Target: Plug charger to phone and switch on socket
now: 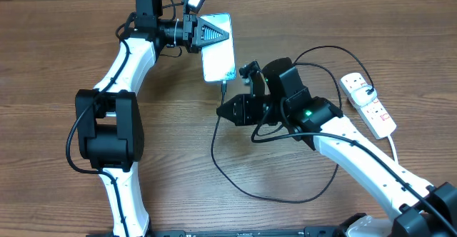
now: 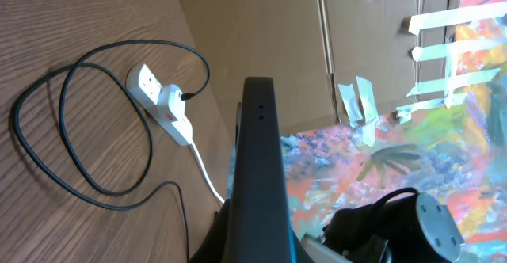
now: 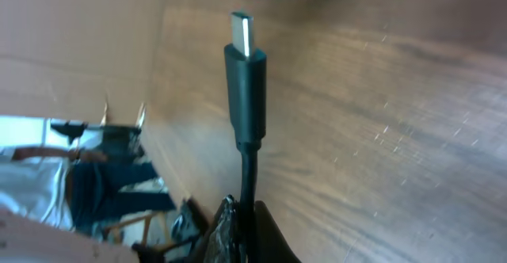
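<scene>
Showing the charger (image 3: 246, 89) tip clearly: right wrist only.

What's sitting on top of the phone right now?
One finger of the left end effector lies across the upper end of the phone, hiding that part of the screen. The lower screen is bare. Its underside is hidden.

Left gripper (image 1: 208, 31); right gripper (image 1: 223, 109) — seemingly clamped
</scene>
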Controlling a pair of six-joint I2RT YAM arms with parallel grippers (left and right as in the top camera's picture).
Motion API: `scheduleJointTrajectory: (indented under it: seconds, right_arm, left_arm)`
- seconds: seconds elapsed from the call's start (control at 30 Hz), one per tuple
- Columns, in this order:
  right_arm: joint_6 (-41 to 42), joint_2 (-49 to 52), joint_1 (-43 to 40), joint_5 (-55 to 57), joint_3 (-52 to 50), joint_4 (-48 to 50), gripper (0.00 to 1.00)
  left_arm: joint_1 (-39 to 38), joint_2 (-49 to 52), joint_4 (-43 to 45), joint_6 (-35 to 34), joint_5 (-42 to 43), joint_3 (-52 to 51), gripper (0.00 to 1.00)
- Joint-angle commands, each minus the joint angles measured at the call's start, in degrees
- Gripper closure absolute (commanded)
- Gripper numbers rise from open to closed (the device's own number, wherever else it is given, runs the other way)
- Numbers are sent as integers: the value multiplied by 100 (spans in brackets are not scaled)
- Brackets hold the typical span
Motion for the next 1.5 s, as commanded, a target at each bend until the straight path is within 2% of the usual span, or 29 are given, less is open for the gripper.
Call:
scheduleJointTrajectory:
  seconds: [0.0, 0.23, 0.53, 0.8, 1.2, 1.47]
  right_arm:
    - [-153, 22, -9, -527, -81, 48, 96]
    - [-170, 94, -15, -831, -85, 70, 96]
    - [-168, 372, -83, -1084, -85, 249, 96]
    - [-133, 372, -503, -1401, -85, 289, 96]
    - [-127, 393, -511, -1578, -85, 374, 96]
    - [92, 420, -511, -1576, -85, 562, 96]
  left_arm:
    - [33, -81, 46, 42, 234, 57, 96]
    - [33, -81, 46, 9, 234, 57, 96]
    - [33, -81, 66, -756, 234, 57, 96]
    - [33, -81, 66, -817, 234, 57, 96]
    - [31, -81, 367, -870, 232, 57, 96]
    - [2, -81, 367, -1650, 223, 57, 96]
